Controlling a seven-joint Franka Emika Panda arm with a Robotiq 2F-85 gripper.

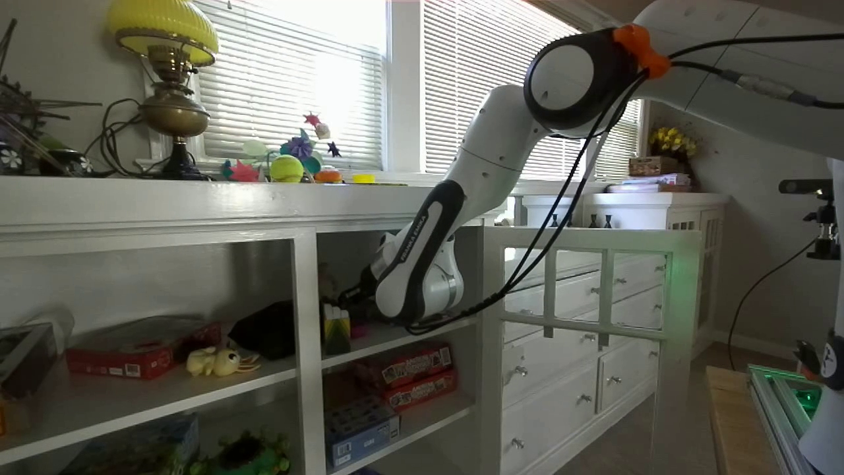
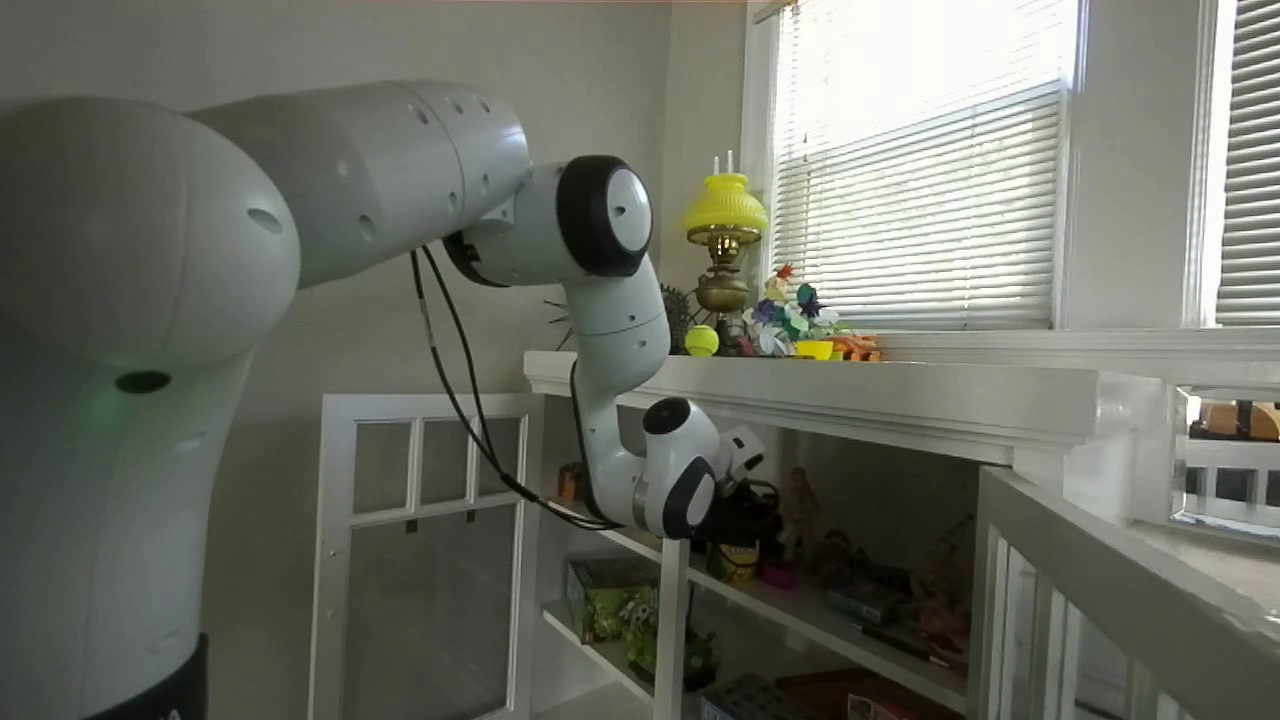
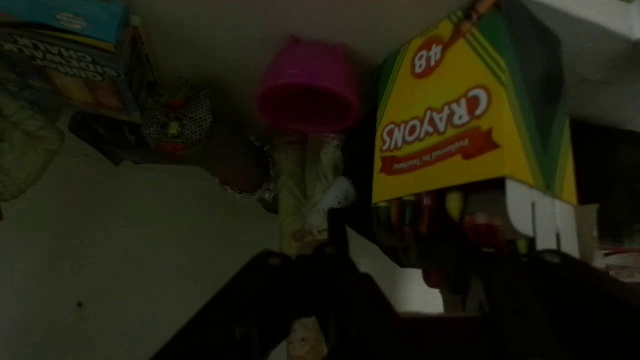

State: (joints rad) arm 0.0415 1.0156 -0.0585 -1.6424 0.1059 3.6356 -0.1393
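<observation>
Crayon box (image 3: 462, 115): it stands upright, top open, on the upper shelf (image 1: 395, 344) inside the cupboard (image 1: 257, 208), close beside the dividing post (image 1: 306, 356).
Jaws: in the wrist view they are seen apart, partly spread, at the open top of the crayon box; it is very dark there, so I cannot tell whether they have hold of something.
Reach: the arm (image 1: 488, 155) extends into the cupboard, and I judge that coming to the crayon box is done.
Hold: no sure hold is visible; the crayon box stands on its shelf, so I judge that the handling itself is left to do.
Wrist view: only here one sees the coloured crayons (image 3: 454, 204) and can read the print on the chalk box (image 3: 75, 65); the pink cup (image 3: 310, 95), near the crayon box, shows clearly.
Exterior views: both show the lamp (image 1: 173, 115) on top of the cupboard; in an exterior view, red boxes (image 1: 419, 369) and a blue box (image 1: 362, 432) lie on the lower shelf (image 1: 435, 425). The wrist view shows none of these.
</observation>
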